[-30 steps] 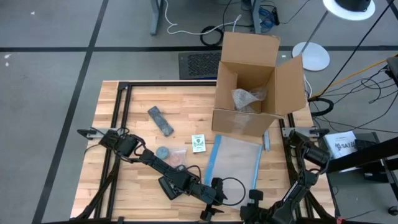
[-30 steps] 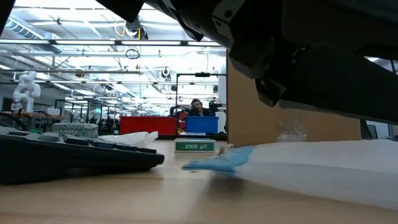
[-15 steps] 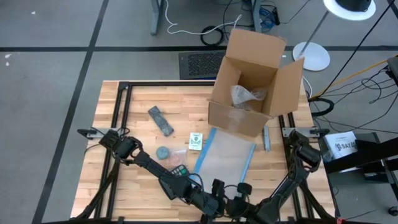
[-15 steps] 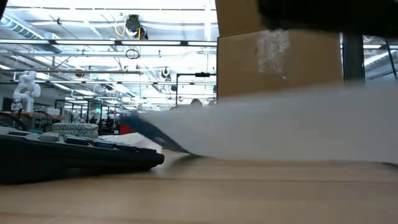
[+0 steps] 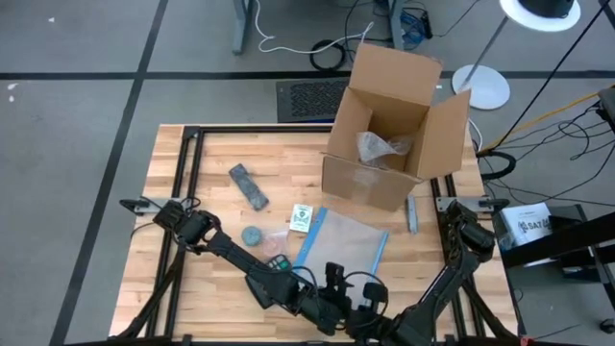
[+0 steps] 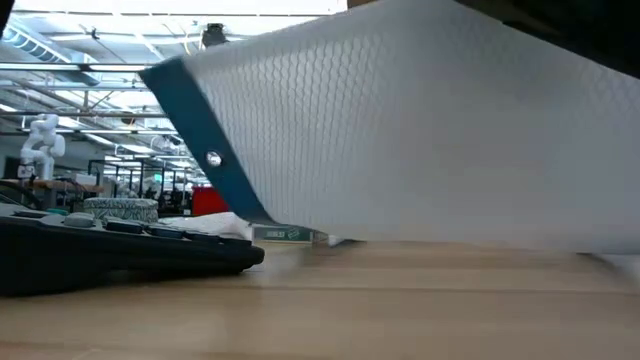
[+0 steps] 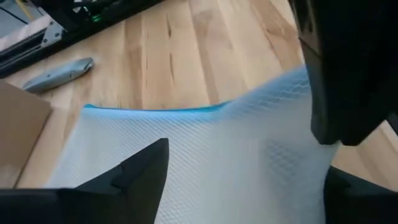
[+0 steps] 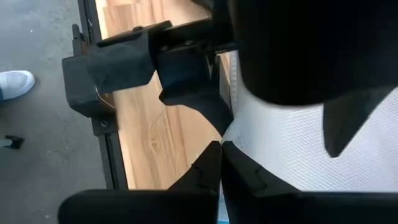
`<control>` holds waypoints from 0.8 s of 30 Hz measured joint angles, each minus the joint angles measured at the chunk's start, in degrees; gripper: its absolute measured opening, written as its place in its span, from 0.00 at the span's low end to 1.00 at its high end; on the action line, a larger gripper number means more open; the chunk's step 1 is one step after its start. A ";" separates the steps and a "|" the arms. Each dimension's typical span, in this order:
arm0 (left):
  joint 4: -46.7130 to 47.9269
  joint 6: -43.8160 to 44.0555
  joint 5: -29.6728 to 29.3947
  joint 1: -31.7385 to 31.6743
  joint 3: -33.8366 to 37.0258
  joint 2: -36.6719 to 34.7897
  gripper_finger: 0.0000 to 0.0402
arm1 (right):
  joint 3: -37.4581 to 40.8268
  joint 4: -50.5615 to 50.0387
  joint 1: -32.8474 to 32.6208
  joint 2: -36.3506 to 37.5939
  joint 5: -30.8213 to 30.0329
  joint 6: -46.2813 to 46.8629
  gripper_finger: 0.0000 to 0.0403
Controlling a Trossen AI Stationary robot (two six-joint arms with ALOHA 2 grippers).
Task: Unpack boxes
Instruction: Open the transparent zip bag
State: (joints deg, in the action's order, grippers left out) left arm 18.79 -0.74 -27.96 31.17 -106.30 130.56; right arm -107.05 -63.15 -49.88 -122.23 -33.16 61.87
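The open carton stands at the table's far right corner, flaps up, crumpled clear wrap inside. Just in front of it a blue-edged pouch lies tilted, its near end raised off the wood between both grippers at the near edge. The right gripper is pressed together, pinching the pouch's edge; the left gripper stands spread astride the pouch. A small green-and-white card, a round object, a dark remote and a utility knife lie around
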 joint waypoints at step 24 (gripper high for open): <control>-6.82 0.29 6.78 -0.46 0.02 0.12 0.09 | -1.21 -0.41 0.14 0.22 -0.67 -0.59 0.00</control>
State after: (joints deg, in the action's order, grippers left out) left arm 11.97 -0.45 -21.18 30.71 -106.28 130.68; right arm -108.26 -63.56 -49.74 -122.02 -33.83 61.28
